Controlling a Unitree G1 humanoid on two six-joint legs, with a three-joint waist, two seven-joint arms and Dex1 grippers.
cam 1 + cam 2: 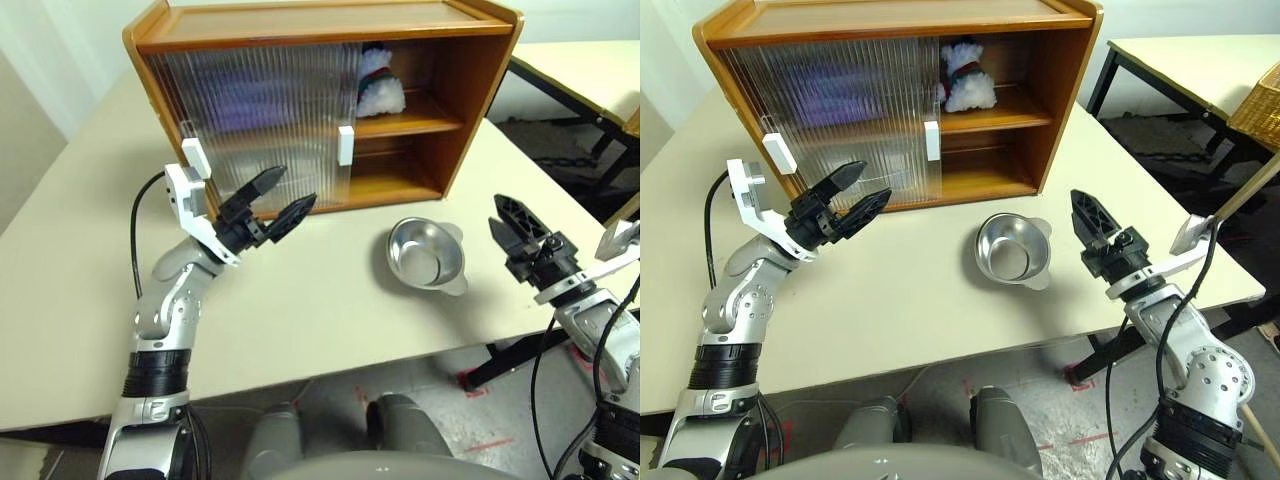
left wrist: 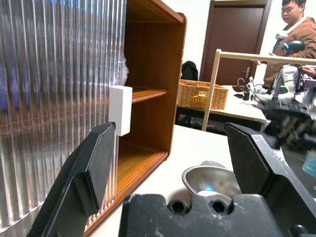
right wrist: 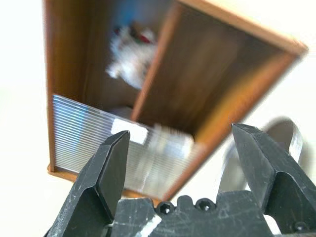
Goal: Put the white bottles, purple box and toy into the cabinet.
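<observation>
Toy (image 1: pixel 967 78) on cabinet (image 1: pixel 1060 110) shelf, person (image 2: pixel 295 29) behind, left claw (image 1: pixel 268 205) and right claw (image 1: pixel 1095 233) spread.

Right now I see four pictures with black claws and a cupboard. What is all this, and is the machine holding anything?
It is a two-armed robot. Two pictures come from cameras on its head, looking down over a table; the other two from cameras on its wrists, looking along each claw. The left hand and right hand are both open and hold nothing. On the table stand a wooden cabinet and a steel bowl. A toy sits on the cabinet's shelf, and something purple shows behind its ribbed doors.
</observation>
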